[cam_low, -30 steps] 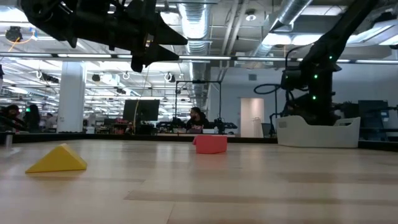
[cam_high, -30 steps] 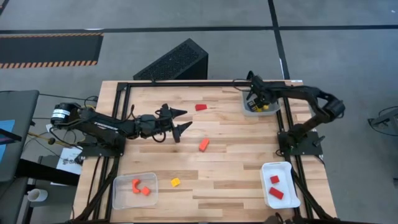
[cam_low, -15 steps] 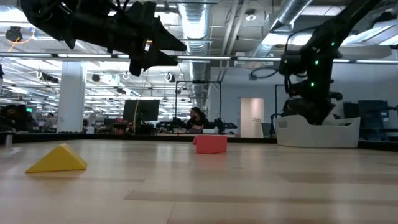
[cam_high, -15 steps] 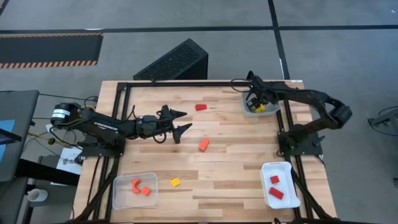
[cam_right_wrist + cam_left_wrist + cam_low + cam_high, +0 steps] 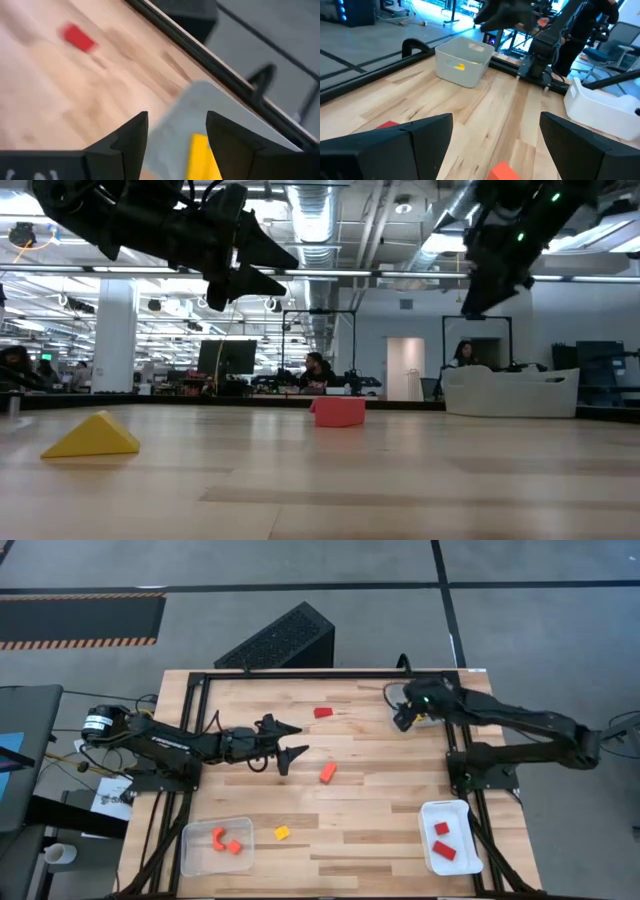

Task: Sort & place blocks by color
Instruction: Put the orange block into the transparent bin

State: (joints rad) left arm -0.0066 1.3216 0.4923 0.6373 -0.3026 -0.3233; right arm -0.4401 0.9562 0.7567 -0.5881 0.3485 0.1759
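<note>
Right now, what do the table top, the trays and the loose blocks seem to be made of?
Table top: pale wood, visible grain and plank seams, light sheen. Trays, such as the white tray holding red blocks: probably moulded plastic, smooth and thin-walled. Loose blocks like the orange block: solid-coloured and matte, wood or plastic; I cannot tell which.

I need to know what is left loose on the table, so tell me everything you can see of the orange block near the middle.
The orange block is a small solid-coloured bar, plastic by its look. It lies flat and askew on the bare wooden table near the middle, touching only the wood. No tray holds it. The left gripper, open, hangs above the table close by, not touching it. Its corner shows in the left wrist view.
</note>
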